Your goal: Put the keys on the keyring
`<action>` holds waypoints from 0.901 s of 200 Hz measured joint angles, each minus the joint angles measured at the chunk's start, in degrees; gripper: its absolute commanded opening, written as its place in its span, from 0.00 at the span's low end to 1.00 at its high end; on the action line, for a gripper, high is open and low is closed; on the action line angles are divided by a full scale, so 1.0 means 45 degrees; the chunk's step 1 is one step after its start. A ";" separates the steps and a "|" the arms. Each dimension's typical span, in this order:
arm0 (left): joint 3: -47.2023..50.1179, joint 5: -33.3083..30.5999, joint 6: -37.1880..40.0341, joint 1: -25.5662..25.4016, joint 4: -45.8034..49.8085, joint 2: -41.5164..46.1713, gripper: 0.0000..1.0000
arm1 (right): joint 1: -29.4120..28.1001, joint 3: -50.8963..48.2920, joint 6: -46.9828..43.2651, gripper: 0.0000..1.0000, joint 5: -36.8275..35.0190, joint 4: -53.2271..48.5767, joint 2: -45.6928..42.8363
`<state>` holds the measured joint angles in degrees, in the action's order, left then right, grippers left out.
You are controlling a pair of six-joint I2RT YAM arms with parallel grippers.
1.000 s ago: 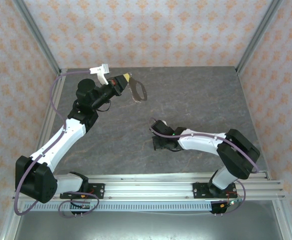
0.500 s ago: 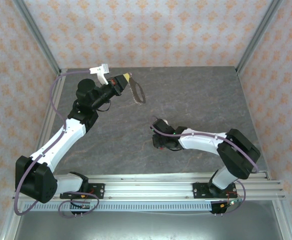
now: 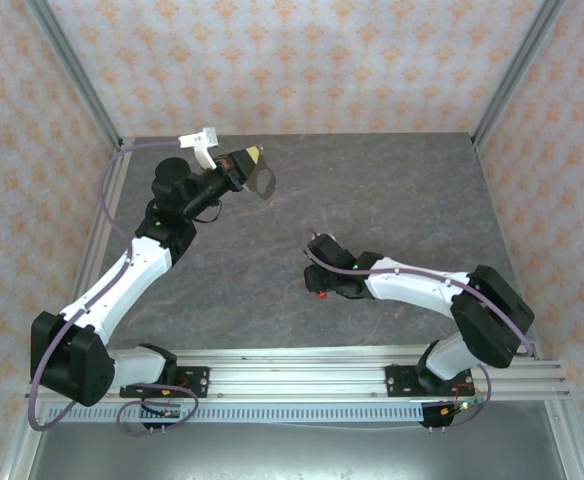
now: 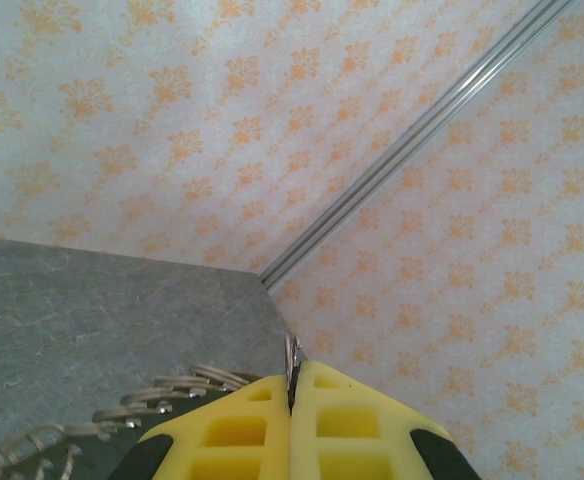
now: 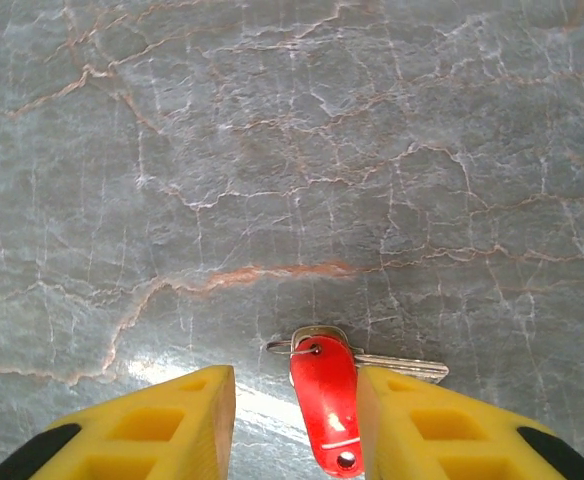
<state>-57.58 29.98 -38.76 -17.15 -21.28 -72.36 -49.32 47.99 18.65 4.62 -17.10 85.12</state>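
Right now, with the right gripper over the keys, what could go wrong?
1. The keys lie flat on the table inside the open right gripper, nearer one finger; closing could nudge them aside or catch only an edge.
2. The left gripper pinches the keyring by one edge; it may swivel or slip when the keys are pushed on.

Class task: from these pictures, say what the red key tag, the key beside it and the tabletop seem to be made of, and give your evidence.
Red key tag: probably glossy plastic; it is smooth and evenly coloured, with a bright highlight.
Key: metal; it is silvery, thin and reflective.
Tabletop: looks like grey stone with pale and rust-coloured veins, though it could be a printed laminate.
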 measured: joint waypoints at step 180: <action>-0.0005 0.0005 0.0005 0.0000 0.0019 0.0000 0.00 | 0.0257 0.0345 -0.4031 0.33 0.0758 -0.0423 0.1477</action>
<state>-57.60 30.00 -38.74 -17.15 -21.19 -72.36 -48.16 49.54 0.51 8.03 -19.00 91.77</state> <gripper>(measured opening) 0.049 0.337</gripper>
